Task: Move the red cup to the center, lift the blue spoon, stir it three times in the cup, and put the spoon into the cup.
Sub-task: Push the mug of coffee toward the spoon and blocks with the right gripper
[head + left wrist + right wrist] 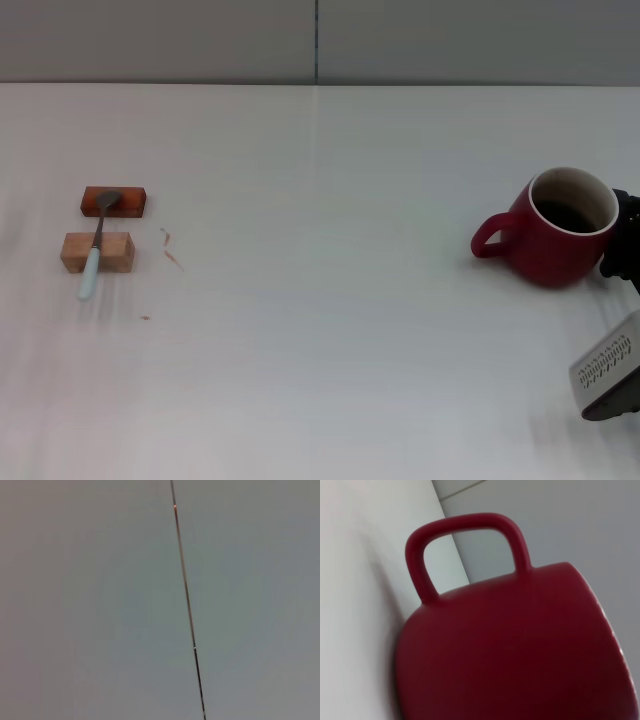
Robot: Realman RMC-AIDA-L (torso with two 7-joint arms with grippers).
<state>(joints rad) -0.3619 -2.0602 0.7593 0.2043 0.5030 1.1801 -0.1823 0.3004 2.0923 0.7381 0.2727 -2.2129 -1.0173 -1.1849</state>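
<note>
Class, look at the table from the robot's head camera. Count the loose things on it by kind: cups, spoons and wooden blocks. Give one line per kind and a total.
Cups: 1, the red cup, at the right side by the right gripper.
Spoons: 1, the blue spoon, lying across the blocks.
Wooden blocks: 2, a dark block and a pale block.
Total: 4

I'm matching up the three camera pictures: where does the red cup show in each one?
Head view: red cup at the right edge, handle toward the middle.
Left wrist view: not in it.
Right wrist view: the cup fills most of the picture.
Shared landmark: its loop handle.
</note>
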